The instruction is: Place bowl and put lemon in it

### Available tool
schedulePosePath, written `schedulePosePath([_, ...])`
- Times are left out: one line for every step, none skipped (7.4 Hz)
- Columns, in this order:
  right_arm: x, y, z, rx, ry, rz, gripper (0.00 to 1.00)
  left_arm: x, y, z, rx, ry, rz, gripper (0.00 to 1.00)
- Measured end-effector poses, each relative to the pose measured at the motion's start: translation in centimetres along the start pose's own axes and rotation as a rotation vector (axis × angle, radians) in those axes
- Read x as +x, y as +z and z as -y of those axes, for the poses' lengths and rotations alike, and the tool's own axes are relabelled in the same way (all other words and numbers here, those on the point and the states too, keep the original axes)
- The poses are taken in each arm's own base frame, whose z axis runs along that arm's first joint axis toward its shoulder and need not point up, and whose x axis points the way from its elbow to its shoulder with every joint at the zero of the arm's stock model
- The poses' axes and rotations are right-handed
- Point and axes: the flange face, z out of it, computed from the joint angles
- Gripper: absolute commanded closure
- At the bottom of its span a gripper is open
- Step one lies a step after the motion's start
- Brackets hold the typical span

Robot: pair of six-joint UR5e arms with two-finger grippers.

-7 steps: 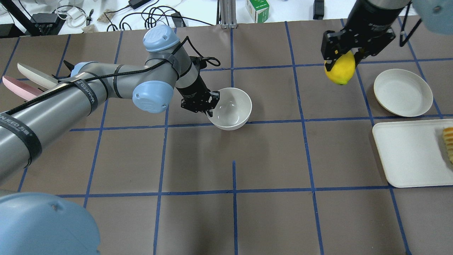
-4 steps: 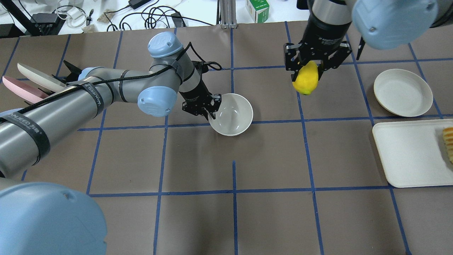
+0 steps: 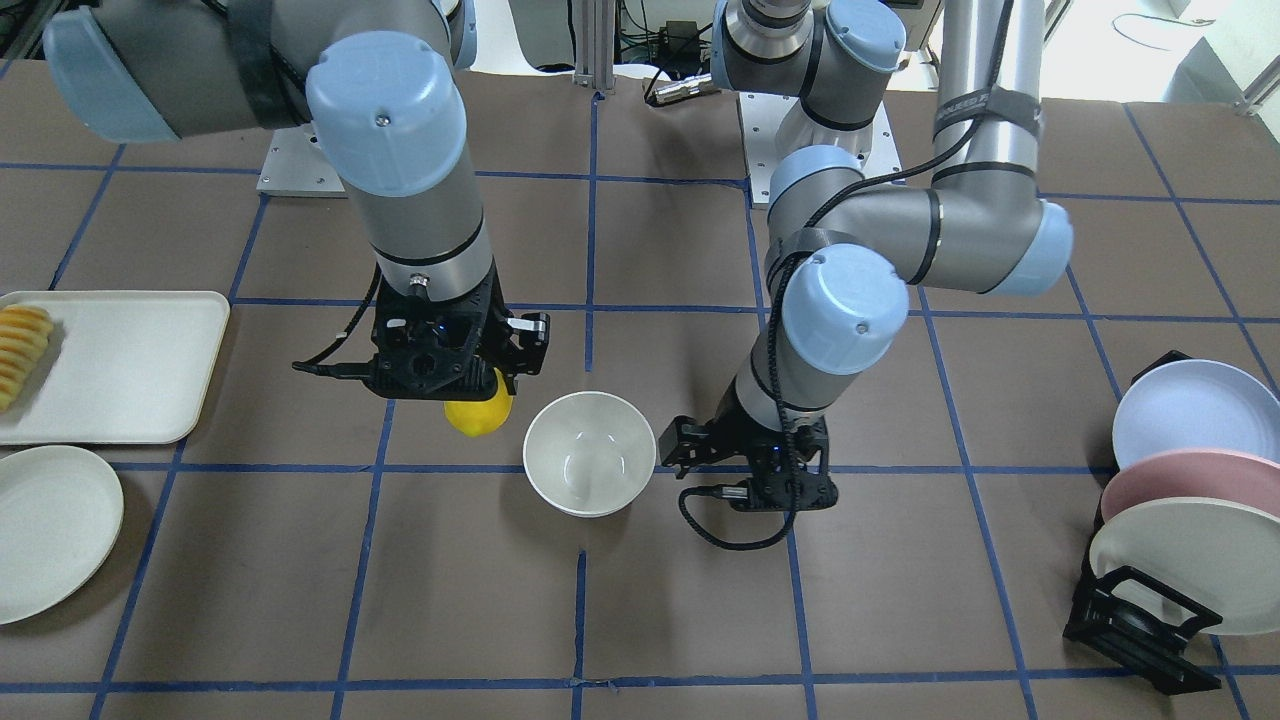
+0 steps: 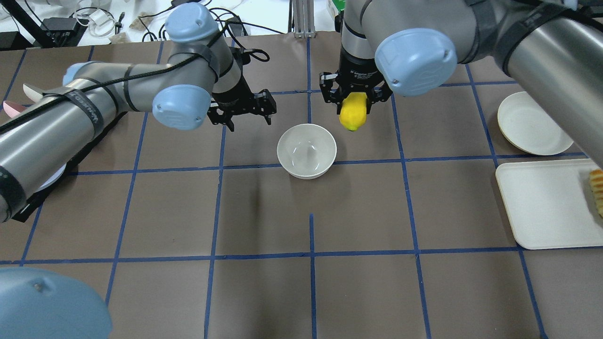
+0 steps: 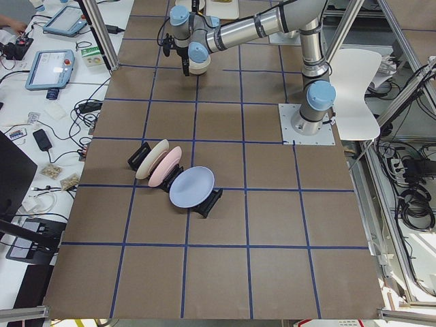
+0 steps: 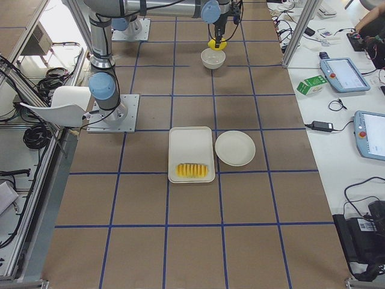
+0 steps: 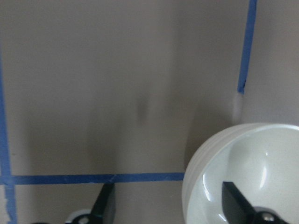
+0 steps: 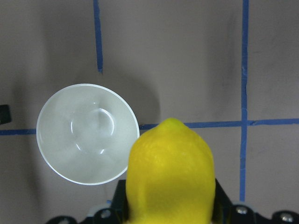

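Smooth yellow oval lemon (image 4: 353,112) pinched by the right gripper (image 4: 353,103), long axis roughly level, in the air just far-right of the glossy round white bowl (image 4: 306,150), left gripper (image 4: 249,118) spread, empty, far-left of it.

The left gripper (image 7: 167,198) hangs spread above the taped table (image 7: 93,93), both fingertips clear of the bowl (image 7: 261,154).

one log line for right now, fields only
bowl: upright on table, empty | left gripper: open, apart from bowl | right gripper: shut on lemon, aloft beside bowl | lemon: not yet in bowl
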Motion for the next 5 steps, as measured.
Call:
schedulePosePath([-1.5, 1.9, 0.5, 0.008, -0.014, 0.001, 0.91, -3.0, -3.4, 0.9, -0.002, 0.014, 0.024, 0.00])
schedulePosePath([-3.3, 3.5, 0.5, 0.018, -0.040, 0.004, 0.91, -6.0, -6.4, 1.2, -0.007, 0.025, 0.056, 0.00])
schedulePosePath([-5.6, 4.8, 0.0, 0.032, -0.071, 0.011, 0.90, -8.0, -8.9, 0.6, -0.009, 0.049, 0.097, 0.00])
schedulePosePath([-7.6, 6.6, -0.2, 0.044, -0.092, 0.015, 0.90, -8.7, -11.1, -0.6, -0.012, 0.066, 0.122, 0.00])
schedulePosePath([-8.9, 9.2, 0.0, 0.050, -0.103, 0.018, 0.89, -8.8, -13.2, -1.9, -0.008, 0.071, 0.133, 0.00])
